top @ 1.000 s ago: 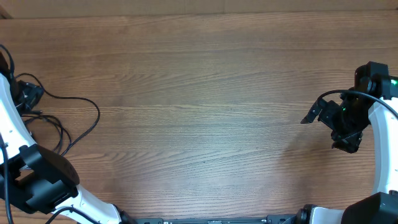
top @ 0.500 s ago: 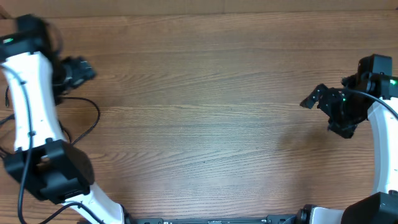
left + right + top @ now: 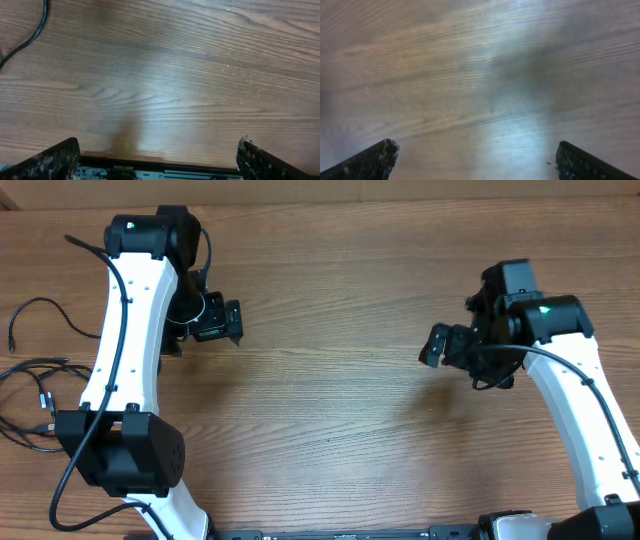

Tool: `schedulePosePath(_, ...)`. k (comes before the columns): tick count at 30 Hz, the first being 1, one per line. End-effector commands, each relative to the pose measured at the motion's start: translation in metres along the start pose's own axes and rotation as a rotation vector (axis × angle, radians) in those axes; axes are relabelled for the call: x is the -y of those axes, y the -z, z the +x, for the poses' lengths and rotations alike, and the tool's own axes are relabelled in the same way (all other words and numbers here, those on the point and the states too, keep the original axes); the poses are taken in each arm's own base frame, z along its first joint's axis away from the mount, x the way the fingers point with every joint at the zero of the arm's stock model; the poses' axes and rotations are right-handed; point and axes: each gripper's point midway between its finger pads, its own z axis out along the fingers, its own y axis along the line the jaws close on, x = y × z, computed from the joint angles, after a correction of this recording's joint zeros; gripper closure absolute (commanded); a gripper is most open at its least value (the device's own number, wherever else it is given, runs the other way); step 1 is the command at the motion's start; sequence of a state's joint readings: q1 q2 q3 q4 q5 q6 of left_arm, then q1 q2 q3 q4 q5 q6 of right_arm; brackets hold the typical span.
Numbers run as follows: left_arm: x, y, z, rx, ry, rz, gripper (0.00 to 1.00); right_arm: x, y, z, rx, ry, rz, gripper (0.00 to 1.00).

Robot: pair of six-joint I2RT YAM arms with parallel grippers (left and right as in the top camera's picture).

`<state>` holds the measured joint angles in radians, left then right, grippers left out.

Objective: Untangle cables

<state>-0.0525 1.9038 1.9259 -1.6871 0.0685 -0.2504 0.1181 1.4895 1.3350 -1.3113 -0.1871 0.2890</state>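
The cables (image 3: 42, 400) lie in a loose tangle of thin black cords at the table's far left edge, with one cord (image 3: 45, 301) looping up behind them. My left gripper (image 3: 212, 325) hangs open above bare wood, to the right of the cables and holding nothing. In the left wrist view a curve of black cable (image 3: 37, 30) crosses the top left corner, far from the left gripper (image 3: 159, 160). My right gripper (image 3: 455, 350) is open over the right half of the table. Only blurred wood grain shows between the fingers of the right gripper (image 3: 477, 157).
The white left arm (image 3: 120, 350) stretches from its base at the front left toward the back, passing just right of the cables. A black rail (image 3: 150, 172) along the table's front edge shows low in the left wrist view. Wood tabletop (image 3: 330, 380) lies between the two grippers.
The left arm has swung from the far left edge up and to the right, uncovering the cables. The right gripper has moved left and slightly back. Both stay open.
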Motion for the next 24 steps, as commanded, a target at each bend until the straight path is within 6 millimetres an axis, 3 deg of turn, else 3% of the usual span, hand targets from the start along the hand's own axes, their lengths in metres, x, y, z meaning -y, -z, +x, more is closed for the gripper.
schedulePosePath(1, 0.008, 0.009, 0.013, 0.018, -0.038, 0.022, 0.00, 0.011, 0.003, 0.013, -0.041, -0.007, 0.051, 0.00)
schedulePosePath(6, 0.003, 0.002, 0.046, -0.027, -0.035, 0.013, 0.00, 0.031, 0.010, 0.049, -0.175, -0.033, 0.146, 0.00)
schedulePosePath(12, -0.012, -0.003, 0.092, -0.045, -0.009, 0.004, 0.00, 0.037, 0.027, 0.066, -0.160, -0.027, 0.167, 0.00)
schedulePosePath(15, -0.023, -0.001, 0.104, 0.025, 0.008, -0.021, 0.01, 0.034, 0.039, 0.065, -0.053, -0.009, 0.127, 0.00)
schedulePosePath(20, -0.025, 0.015, 0.112, 0.245, -0.006, 0.041, 0.00, 0.030, 0.061, 0.065, 0.180, 0.026, 0.040, 0.00)
schedulePosePath(24, -0.030, 0.043, 0.120, 0.541, -0.016, 0.101, 0.00, 0.026, 0.088, 0.071, 0.394, 0.053, -0.042, 0.00)
